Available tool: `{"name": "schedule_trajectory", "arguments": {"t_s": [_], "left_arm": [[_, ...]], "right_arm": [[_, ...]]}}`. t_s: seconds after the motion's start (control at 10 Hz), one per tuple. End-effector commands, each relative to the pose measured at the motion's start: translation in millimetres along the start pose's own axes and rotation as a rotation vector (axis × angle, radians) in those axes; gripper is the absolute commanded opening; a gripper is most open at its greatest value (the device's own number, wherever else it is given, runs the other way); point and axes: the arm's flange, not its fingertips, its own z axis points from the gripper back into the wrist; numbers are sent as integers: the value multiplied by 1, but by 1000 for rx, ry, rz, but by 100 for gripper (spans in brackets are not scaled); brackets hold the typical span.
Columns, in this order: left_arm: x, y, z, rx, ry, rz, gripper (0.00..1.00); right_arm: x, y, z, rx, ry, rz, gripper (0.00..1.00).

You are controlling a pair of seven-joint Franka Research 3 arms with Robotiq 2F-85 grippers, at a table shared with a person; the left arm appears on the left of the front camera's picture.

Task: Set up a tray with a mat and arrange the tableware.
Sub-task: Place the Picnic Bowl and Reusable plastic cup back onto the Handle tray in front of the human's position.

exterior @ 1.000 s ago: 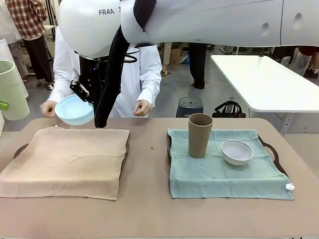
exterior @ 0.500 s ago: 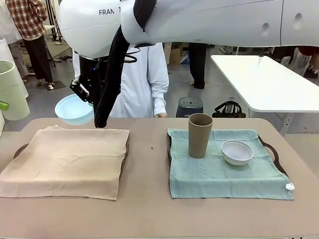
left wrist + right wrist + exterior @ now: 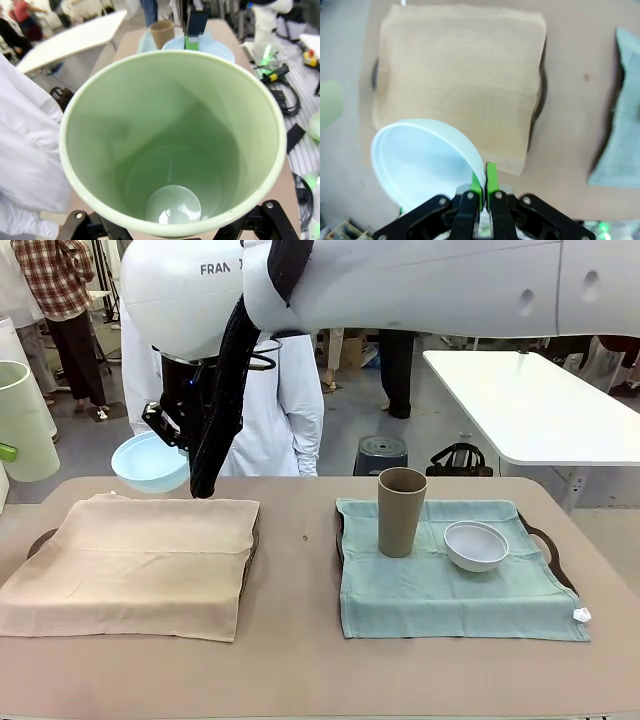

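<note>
While the right end effector (image 3: pixel 483 187) pinches the rim of the light blue bowl (image 3: pixel 150 462) between its green pads, the bowl hangs tilted in the air above the far edge of the tan mat (image 3: pixel 135 560), near its far left corner. That mat covers a dark tray (image 3: pixel 254 540) on the left half of the bench (image 3: pixel 300 660). In the left wrist view the left end effector (image 3: pixel 172 232) is spread wide around the base of the pale green cup (image 3: pixel 170 145) — it holds the cup upright, off the bench, at the far left of the front view. On the right, a pale teal mat (image 3: pixel 440 585) lies over a second tray (image 3: pixel 545 540); the brown cup (image 3: pixel 401 511) stands upright on it, with the white bowl (image 3: pixel 476 545) just beside. A person in a white coat (image 3: pixel 280 410) stands at the far side.
</note>
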Motion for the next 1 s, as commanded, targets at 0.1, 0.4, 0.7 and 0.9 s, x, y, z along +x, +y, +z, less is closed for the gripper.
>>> {"name": "schedule_trajectory", "arguments": {"t_s": [0.1,0.4,0.7,0.9], "left_arm": [[-44,15,-37,15,-73,16,84],[-90,27,-86,-81,-41,102,84],[-110,28,-97,-153,-87,181,84],[-112,21,-105,-120,-51,138,84]], "right_arm": [[24,-14,-79,30,50,-22,4],[36,-16,-130,16,83,-30,4],[38,-20,-141,26,108,-40,4],[33,-20,-149,-7,98,-44,4]]}}
